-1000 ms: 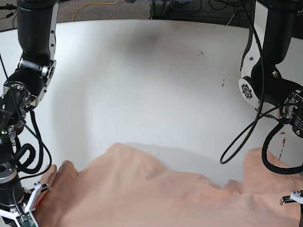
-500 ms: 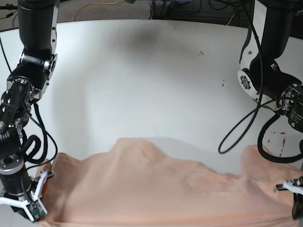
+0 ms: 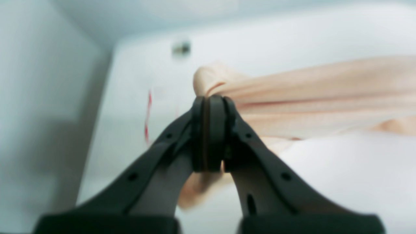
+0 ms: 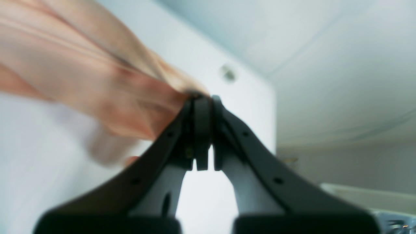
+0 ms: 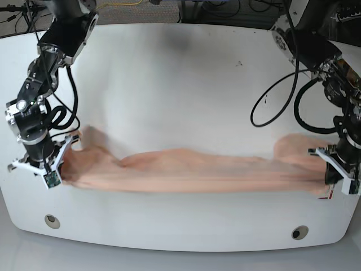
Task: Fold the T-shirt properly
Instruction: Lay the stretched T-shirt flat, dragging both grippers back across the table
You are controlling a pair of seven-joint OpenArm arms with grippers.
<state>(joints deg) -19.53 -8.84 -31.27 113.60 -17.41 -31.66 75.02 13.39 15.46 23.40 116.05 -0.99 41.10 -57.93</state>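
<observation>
Base view, left to right. At lower left, the right gripper (image 5: 63, 161) has its jaws clamped on 1 end of the T-shirt (image 5: 192, 172); the right wrist view confirms cloth pinched between closed pads. The garment runs as a narrow, stretched band across the lower middle of the white table (image 5: 180, 84). At lower right, the left gripper (image 5: 324, 172) has its jaws closed on the opposite end. Judged progress: early. The shirt appears gathered and pulled taut, not laid flat; no neat fold shows, so spreading and all folds seem to remain.
</observation>
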